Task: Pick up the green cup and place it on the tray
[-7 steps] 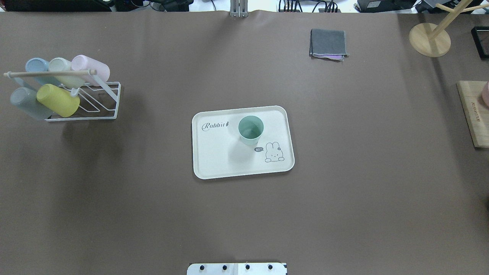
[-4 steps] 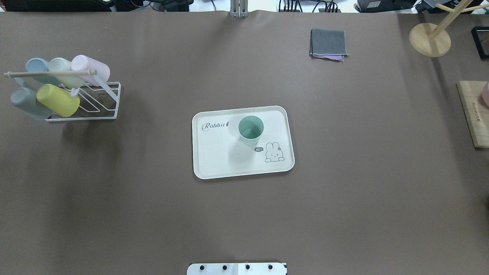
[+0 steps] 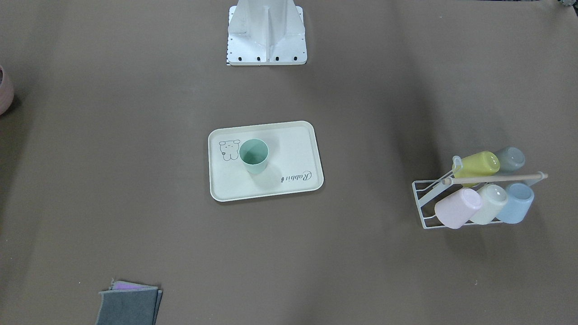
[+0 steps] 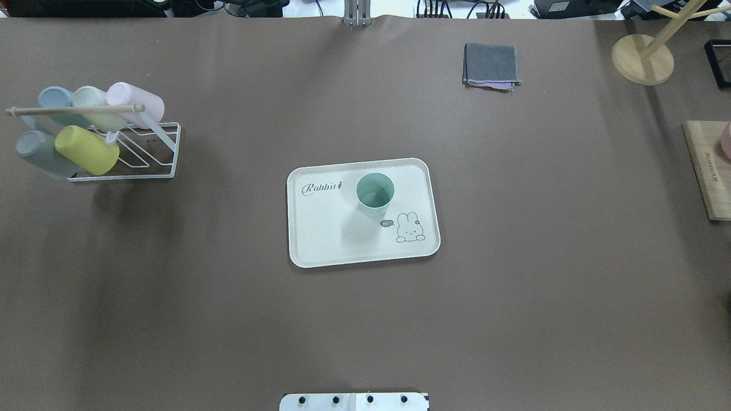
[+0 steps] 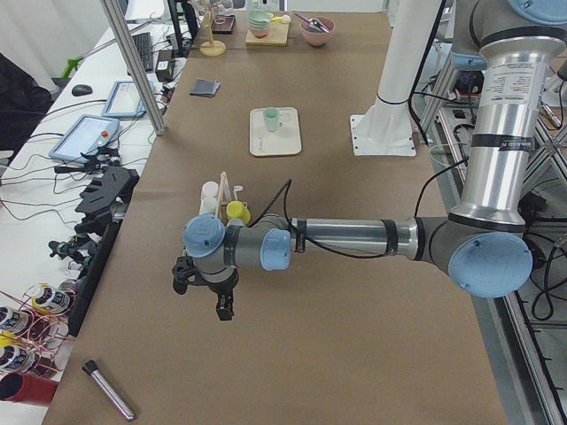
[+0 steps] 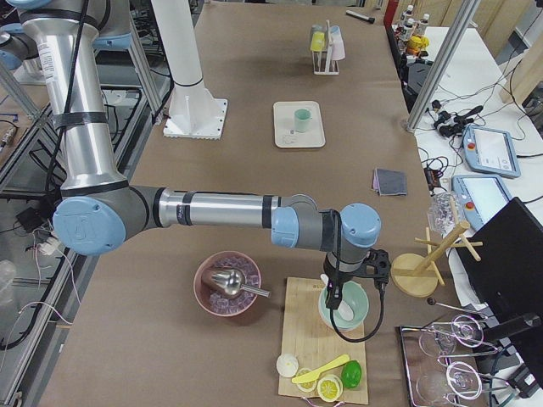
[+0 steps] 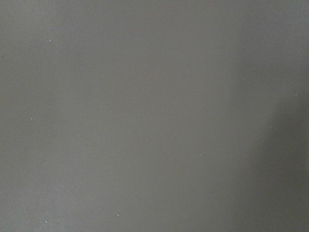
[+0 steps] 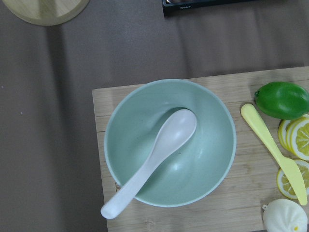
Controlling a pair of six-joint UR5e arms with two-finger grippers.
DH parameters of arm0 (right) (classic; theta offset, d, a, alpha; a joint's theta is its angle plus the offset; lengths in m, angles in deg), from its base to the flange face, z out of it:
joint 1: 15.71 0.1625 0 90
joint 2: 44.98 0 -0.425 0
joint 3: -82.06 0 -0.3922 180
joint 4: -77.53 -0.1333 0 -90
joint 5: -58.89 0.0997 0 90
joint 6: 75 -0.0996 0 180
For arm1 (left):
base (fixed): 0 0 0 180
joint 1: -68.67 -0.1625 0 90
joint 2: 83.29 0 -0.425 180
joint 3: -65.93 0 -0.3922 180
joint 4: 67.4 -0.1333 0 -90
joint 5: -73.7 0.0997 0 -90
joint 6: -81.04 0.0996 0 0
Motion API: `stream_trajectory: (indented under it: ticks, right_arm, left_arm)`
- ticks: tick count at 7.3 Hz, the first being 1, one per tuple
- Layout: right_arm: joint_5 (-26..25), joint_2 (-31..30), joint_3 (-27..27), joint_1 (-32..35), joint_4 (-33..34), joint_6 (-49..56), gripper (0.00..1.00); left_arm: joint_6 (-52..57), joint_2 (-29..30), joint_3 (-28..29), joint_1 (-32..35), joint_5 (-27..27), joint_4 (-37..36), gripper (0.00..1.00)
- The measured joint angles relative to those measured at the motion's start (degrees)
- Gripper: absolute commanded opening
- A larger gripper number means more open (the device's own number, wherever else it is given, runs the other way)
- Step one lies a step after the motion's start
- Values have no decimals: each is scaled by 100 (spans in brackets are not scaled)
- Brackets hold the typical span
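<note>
The green cup [image 4: 375, 194] stands upright, mouth up, on the cream tray [image 4: 320, 240] at the table's middle; both also show in the front view, cup [image 3: 254, 155] and tray [image 3: 293, 144]. No gripper touches them. My left gripper [image 5: 223, 308] hangs over bare table at the left end, past the cup rack; it shows only in the left side view, and it is open. My right gripper [image 6: 333, 298] hangs over a mint bowl [image 8: 212, 145] at the right end; it is open too. No fingers show in the wrist views.
A white wire rack [image 4: 154, 165] with several pastel cups stands at the left. A folded grey cloth [image 4: 491, 64] lies at the far right. A wooden stand [image 4: 642, 59] and a cutting board [image 4: 705, 171] are at the right edge. A white spoon [image 8: 159, 154] lies in the bowl.
</note>
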Motion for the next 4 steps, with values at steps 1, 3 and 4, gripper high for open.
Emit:
stream_trajectory:
  ticks: [1,3,4]
  right_arm:
    - [0,-4,0,3,0,0,100]
    - [0,-7,1,6,0,0,100]
    - [0,-8,0,7,0,0,100]
  left_arm:
    - [0,19,9,8,-14,-27,99]
    - [-1,50,13,19,-21,-44,99]
    - [-5,56,9,21,-22,-46,99]
